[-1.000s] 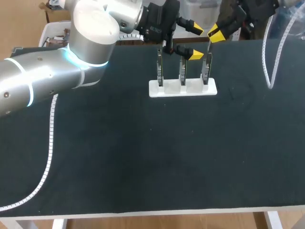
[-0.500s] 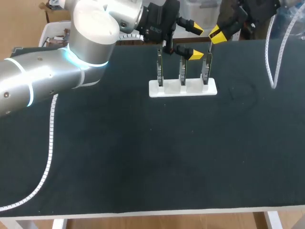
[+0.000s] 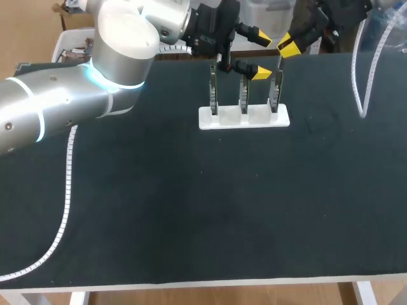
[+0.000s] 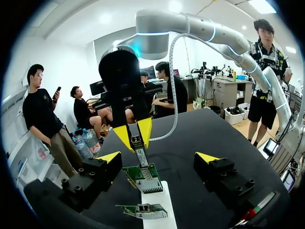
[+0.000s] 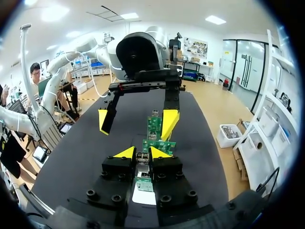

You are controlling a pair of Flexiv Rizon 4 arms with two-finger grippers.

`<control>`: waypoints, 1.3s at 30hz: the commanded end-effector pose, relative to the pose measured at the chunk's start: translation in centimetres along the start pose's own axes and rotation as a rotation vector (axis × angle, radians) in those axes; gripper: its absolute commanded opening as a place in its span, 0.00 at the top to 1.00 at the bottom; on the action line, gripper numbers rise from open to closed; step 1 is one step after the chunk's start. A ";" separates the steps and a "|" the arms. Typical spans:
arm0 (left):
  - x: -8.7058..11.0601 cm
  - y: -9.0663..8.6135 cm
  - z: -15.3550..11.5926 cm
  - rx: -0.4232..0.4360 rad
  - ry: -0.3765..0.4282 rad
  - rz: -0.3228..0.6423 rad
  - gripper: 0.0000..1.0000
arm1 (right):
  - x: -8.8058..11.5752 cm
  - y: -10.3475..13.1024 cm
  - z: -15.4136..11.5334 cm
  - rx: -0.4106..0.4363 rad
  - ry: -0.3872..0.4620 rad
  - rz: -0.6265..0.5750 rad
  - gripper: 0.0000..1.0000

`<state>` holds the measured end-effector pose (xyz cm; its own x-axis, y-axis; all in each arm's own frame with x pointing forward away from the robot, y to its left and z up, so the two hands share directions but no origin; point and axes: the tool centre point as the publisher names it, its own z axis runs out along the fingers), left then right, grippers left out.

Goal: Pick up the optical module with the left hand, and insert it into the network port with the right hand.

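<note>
Right hand (image 5: 142, 153) clamped on optical module (image 4: 141, 153) atop end network card (image 4: 143, 172); left hand (image 4: 158, 160) wide open, empty, just beside, over white holder (image 3: 244, 118).

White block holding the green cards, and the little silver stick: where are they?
White plastic block (image 3: 230, 121): head view, bare front edge.
Silver optical module (image 4: 141, 155): left wrist view, its metal body.

A black table (image 3: 191, 210) carries a white stand (image 3: 244, 118) near its far edge. A white cable (image 3: 63, 216) trails along its left side.
</note>
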<state>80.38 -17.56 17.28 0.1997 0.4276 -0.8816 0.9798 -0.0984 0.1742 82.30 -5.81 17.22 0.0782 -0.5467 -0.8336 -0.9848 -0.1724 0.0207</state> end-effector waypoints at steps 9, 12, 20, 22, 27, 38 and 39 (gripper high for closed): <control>-0.1 0.0 0.0 0.000 0.004 -0.001 0.00 | 0.5 -1.2 -0.1 -0.082 0.002 0.013 1.00; -0.1 0.0 0.0 0.000 0.004 -0.001 0.00 | 0.6 -1.3 -0.1 -0.082 0.001 0.015 1.00; -0.1 0.0 0.0 0.000 0.004 -0.001 0.00 | 0.6 -1.5 -0.3 -0.077 0.001 0.013 1.00; -0.1 0.0 0.0 0.000 0.004 -0.001 0.00 | 0.6 -1.5 -0.5 -0.076 0.000 0.012 1.00; -0.1 0.0 0.0 0.000 0.004 -0.001 0.00 | 0.6 -1.4 -0.5 -0.077 0.000 0.012 1.00; -0.1 0.0 0.0 0.000 0.004 -0.001 0.00 | 0.8 -1.3 -0.3 -0.084 0.000 0.014 1.00; -0.1 0.0 0.0 0.000 0.004 -0.001 0.00 | 0.7 -1.3 -0.3 -0.085 -0.001 0.012 1.00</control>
<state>80.38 -17.56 17.28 0.1998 0.4276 -0.8816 0.9798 -0.0984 0.1743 82.91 -6.26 16.82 0.0657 -0.5500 -0.8326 -0.9886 -0.1493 0.0206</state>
